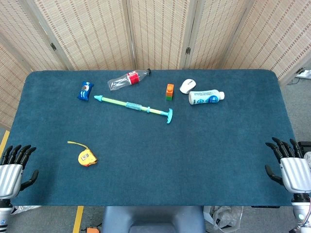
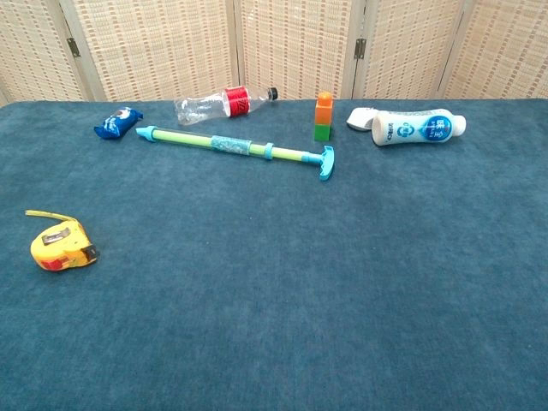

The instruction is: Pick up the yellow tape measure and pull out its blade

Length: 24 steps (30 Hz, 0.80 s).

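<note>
The yellow tape measure (image 1: 87,158) lies on the blue table cloth near the front left, with a thin yellow strap curling off toward the left; the chest view shows the tape measure (image 2: 62,248) at the left edge. My left hand (image 1: 13,167) hovers at the table's front left corner, fingers spread, holding nothing, well left of the tape measure. At the front right corner my right hand (image 1: 291,165) is likewise empty with fingers apart. Neither hand appears in the chest view.
Along the back lie a blue snack packet (image 1: 85,90), a clear bottle with a red label (image 1: 127,79), a long green and blue pump toy (image 1: 136,107), an orange-green block (image 1: 169,91), a white mouse (image 1: 187,86) and a white bottle (image 1: 206,97).
</note>
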Motion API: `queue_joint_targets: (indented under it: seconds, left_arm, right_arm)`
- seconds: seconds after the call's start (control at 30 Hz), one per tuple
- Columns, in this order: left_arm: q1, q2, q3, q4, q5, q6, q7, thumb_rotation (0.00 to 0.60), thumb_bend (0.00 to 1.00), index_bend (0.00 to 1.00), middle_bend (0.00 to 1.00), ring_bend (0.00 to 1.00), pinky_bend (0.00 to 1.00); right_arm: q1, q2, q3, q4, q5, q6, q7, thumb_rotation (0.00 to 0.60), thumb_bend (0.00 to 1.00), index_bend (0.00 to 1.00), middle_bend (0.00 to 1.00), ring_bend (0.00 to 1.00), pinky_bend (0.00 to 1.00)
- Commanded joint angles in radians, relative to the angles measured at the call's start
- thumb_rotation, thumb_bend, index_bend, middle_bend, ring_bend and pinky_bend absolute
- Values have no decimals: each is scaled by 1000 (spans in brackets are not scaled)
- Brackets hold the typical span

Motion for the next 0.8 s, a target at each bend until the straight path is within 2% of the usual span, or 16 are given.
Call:
queue_joint_targets:
  seconds: [0.03,0.37,0.5,0.8]
  left_arm:
    - [-2,-3,-2,1,2,2,-1,600,397,190,161,109,12]
    - [-13,-7,-4,8,24,4,-11,600,397,190,161,109,12]
    - [-42,-16,-9,38,64,-5,-64,600,398,202,163,121,16]
    - [-171,-4,-10,51,142,-143,-97,600,400,186,164,122,18]
  right_arm:
    - [-2,1,1,-1,-1,4,1,600,381,183,134,142,0]
    - [-14,15,3,-3,-12,31,19,600,382,183,134,147,0]
    - [-17,19,6,-2,-20,44,24,600,382,183,134,147,0]
    - [-22,35,9,-12,-31,59,30,600,382,183,134,148,0]
